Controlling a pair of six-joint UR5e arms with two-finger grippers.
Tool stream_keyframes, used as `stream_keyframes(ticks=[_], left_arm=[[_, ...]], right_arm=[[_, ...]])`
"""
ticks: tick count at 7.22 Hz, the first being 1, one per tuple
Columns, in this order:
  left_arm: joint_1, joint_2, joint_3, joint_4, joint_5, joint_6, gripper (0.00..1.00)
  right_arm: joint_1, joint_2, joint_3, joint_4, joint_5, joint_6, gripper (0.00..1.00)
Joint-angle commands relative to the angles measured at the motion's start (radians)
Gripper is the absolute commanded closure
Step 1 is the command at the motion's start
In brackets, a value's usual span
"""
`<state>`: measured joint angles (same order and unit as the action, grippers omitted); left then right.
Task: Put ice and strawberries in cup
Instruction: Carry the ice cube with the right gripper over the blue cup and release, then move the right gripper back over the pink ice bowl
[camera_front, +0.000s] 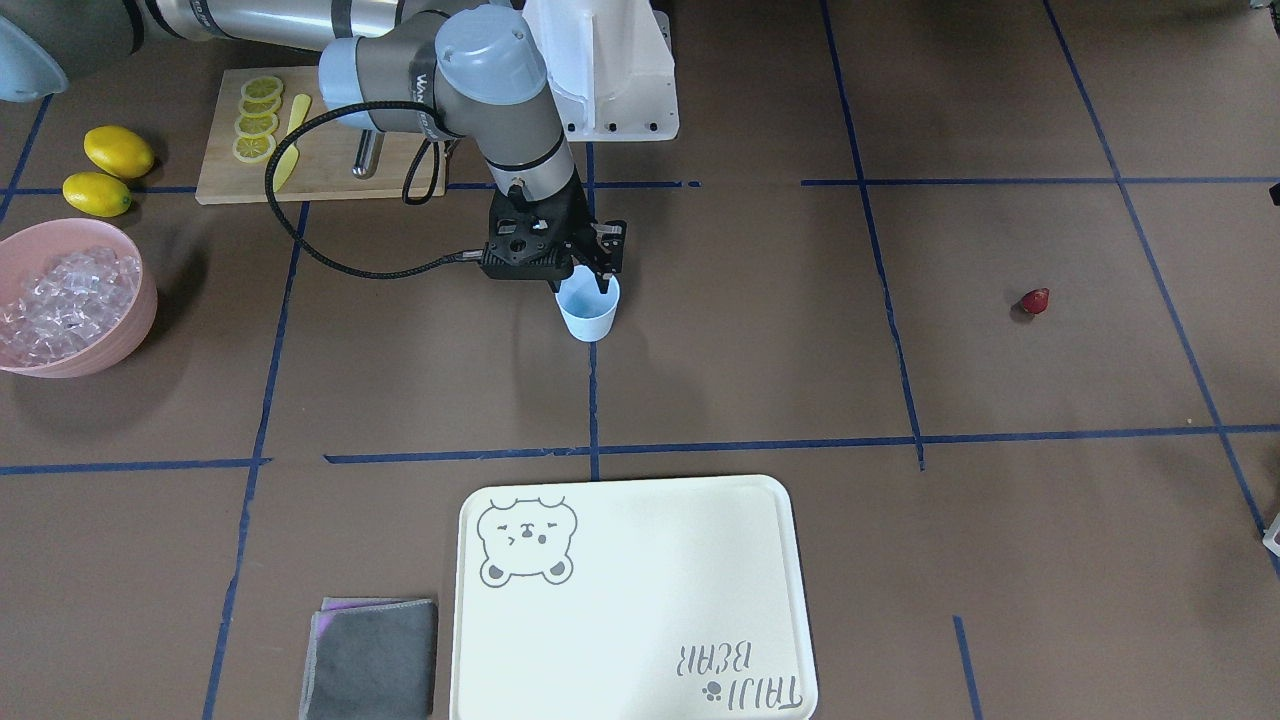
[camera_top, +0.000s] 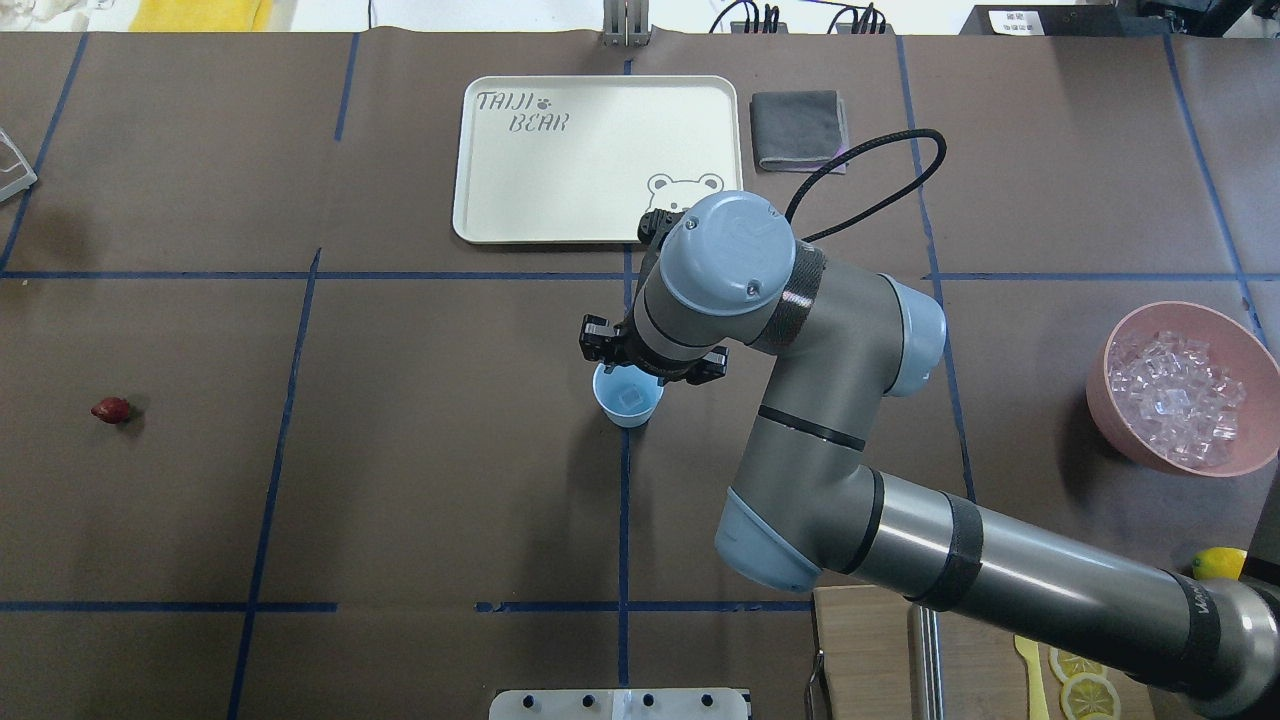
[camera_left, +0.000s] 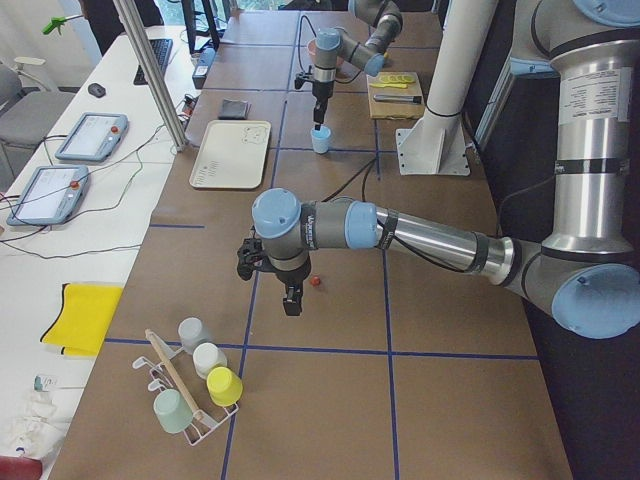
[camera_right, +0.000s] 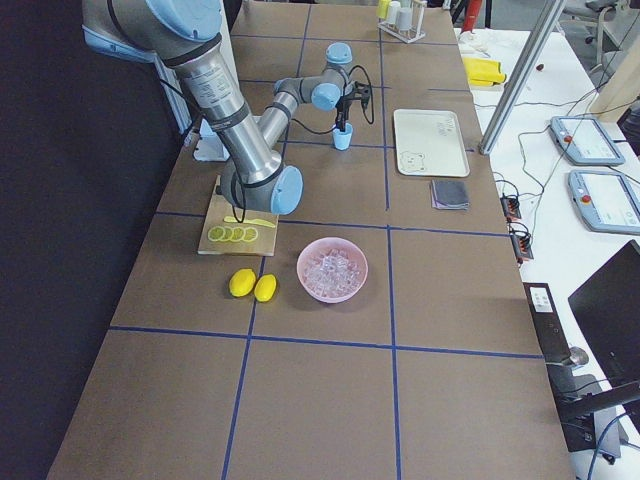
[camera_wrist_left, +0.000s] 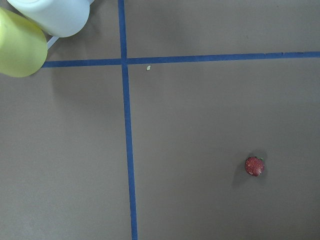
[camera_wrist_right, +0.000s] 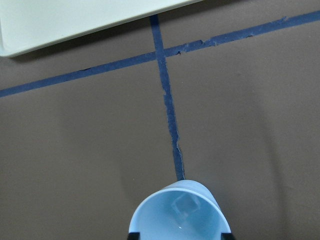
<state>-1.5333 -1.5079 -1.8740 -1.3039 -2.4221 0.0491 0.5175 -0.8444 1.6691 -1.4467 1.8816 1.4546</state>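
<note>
The pale-blue cup (camera_front: 588, 310) stands upright at the table's middle on a blue tape line. One ice cube (camera_wrist_right: 182, 207) lies in it, also seen from overhead (camera_top: 630, 397). My right gripper (camera_front: 590, 282) hangs straight over the cup's mouth, open and empty, its fingertips (camera_wrist_right: 132, 236) either side of the rim. More ice (camera_top: 1175, 395) fills a pink bowl (camera_top: 1112, 410). The strawberry (camera_top: 111, 409) lies alone on the table, below my left wrist camera (camera_wrist_left: 254, 166). My left gripper (camera_left: 290, 305) hovers beside the strawberry (camera_left: 316, 282); I cannot tell if it is open.
A cream tray (camera_front: 640, 600) and a grey cloth (camera_front: 370, 660) lie at the far side from the robot. A cutting board (camera_front: 330, 150) with lemon slices and a yellow knife and two lemons (camera_front: 118, 150) lie near the bowl. A rack of cups (camera_left: 190, 390) stands beyond the strawberry.
</note>
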Motion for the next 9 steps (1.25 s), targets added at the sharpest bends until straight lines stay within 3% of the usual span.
stream_keyframes(ticks=[1,3,5,7,9], left_arm=[[0.001,0.000,0.001,0.000,0.002,-0.002,0.00],[-0.001,0.000,0.000,0.000,0.002,-0.002,0.00],[-0.001,0.000,-0.013,0.002,0.000,-0.003,0.00],[-0.001,0.001,-0.017,0.003,0.000,-0.003,0.00],[-0.001,0.000,-0.016,0.003,0.000,-0.003,0.00]], right_arm=[[0.117,-0.069,0.110,-0.018,0.051,-0.011,0.38],[0.263,-0.255,0.265,-0.024,0.187,-0.089,0.39],[0.422,-0.518,0.375,-0.021,0.342,-0.295,0.39],[0.540,-0.712,0.394,-0.012,0.405,-0.579,0.39],[0.608,-0.807,0.339,-0.014,0.412,-0.809,0.38]])
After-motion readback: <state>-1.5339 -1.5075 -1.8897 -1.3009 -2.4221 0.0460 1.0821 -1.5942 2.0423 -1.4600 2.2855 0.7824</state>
